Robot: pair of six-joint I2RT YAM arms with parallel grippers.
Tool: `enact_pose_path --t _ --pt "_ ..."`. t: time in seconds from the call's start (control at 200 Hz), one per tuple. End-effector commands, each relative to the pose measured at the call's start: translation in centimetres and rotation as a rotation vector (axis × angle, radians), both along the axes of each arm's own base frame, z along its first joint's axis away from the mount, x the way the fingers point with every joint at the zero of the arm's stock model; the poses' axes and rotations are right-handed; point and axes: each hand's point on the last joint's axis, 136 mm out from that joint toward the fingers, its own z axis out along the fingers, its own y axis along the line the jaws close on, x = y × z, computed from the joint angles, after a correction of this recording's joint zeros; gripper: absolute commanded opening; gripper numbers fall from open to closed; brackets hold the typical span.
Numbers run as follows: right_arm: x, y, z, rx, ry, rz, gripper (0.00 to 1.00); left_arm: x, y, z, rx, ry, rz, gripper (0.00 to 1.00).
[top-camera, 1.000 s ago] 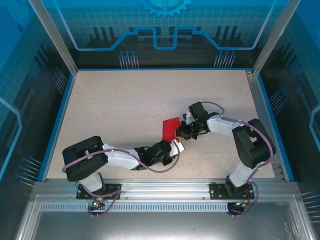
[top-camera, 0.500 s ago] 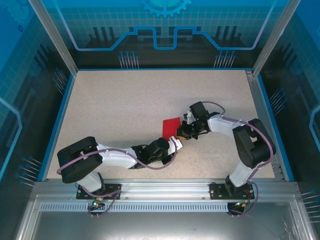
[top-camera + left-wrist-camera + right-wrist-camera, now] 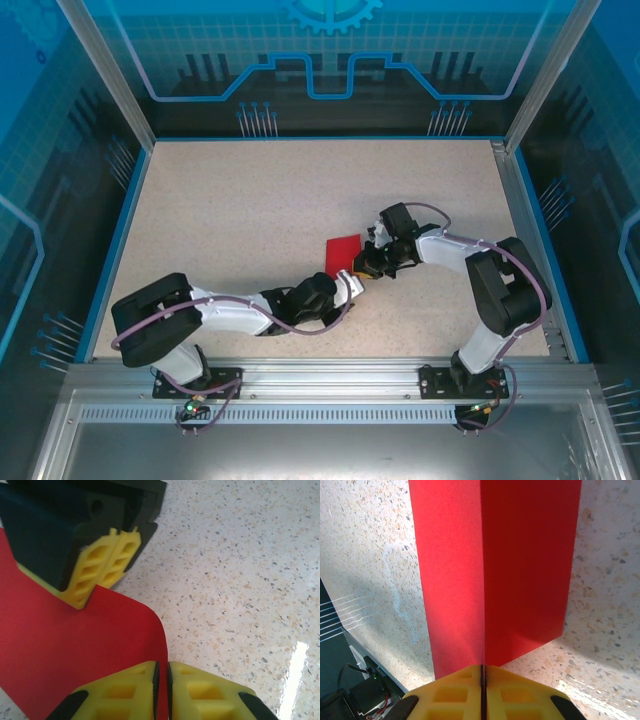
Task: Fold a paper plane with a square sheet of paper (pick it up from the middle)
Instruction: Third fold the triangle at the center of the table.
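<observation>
From above, the square sheet of thin bright red paper (image 3: 342, 255) is a small red patch just right of the middle of the speckled beige table (image 3: 240, 200). The left gripper (image 3: 354, 284) meets it from the near side and the right gripper (image 3: 366, 264) from the right. At that size I cannot tell there how the jaws stand

The left wrist camera fills that in. The left gripper (image 3: 162, 692) has its ribbed yellow fingers (image 3: 120, 695) almost together, and the sheet's (image 3: 75, 650) curved edge runs down into the slim gap between them, so it pinches the paper. The same view catches the right gripper (image 3: 102, 570), black-bodied with yellow fingers, biting the sheet further along. The right wrist camera shows the right gripper (image 3: 482, 690) pressed tight on the paper (image 3: 520, 565), one pad on each side. It also shows a straight crease running up the middle of the sheet, a detail too fine for the overhead camera

Bare tabletop spreads wide to the left and toward the far side. The blue border strip (image 3: 115, 250) stands well apart from both grippers. The metal rail at the near edge (image 3: 320, 385) lies closer, just behind the left arm's elbow

The sheet is doubled along that crease into two smooth, even red panels. One corner curls off the table and casts a soft shadow on the surface
</observation>
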Motion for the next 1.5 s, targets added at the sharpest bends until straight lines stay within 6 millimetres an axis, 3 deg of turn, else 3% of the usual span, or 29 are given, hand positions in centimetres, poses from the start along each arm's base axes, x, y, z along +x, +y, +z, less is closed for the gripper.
enact_pose_path --t 0.0,0.145,0.345,0.4,0.49,0.605,0.66,0.795,1.145,1.496 --pt "-0.4 -0.5 -0.4 0.003 0.025 0.001 0.09 0.3 -0.2 1.6 -0.065 0.009 0.011 0.11" --pt "-0.5 -0.6 -0.4 0.002 0.025 0.001 0.1 0.3 -0.1 1.7 -0.075 0.027 0.005 0.0" --pt "-0.3 -0.7 0.3 0.002 0.005 -0.004 0.15 0.3 0.1 1.3 -0.085 0.095 -0.015 0.0" --pt "-0.3 -1.1 0.4 -0.012 0.004 -0.01 0.22 0.3 0.2 1.3 -0.094 0.126 -0.02 0.0" --pt "-0.1 -2.1 1.0 -0.036 -0.017 -0.031 0.23 0.3 0.5 1.3 -0.117 0.174 -0.034 0.0" --pt "0.2 -3.9 2.0 -0.084 -0.084 -0.068 0.32 0.2 0.8 1.1 -0.13 0.253 -0.04 0.0" --pt "0.6 -3.9 2.6 -0.086 -0.124 -0.067 0.32 0.1 1.0 0.9 -0.138 0.287 -0.043 0.0" --pt "1.8 -2.1 3.2 0.005 -0.149 -0.043 0.15 0.2 1.1 0.6 -0.167 0.36 -0.047 0.0" --pt "4.2 1.9 0.7 0.049 -0.097 0.029 0.1 0.8 1.5 0.5 -0.194 0.483 -0.032 0.0" --pt "4.6 1.0 -3.5 -0.101 -0.044 0.089 0.09 0.9 1.5 -0.3 -0.196 0.578 -0.027 0.0"
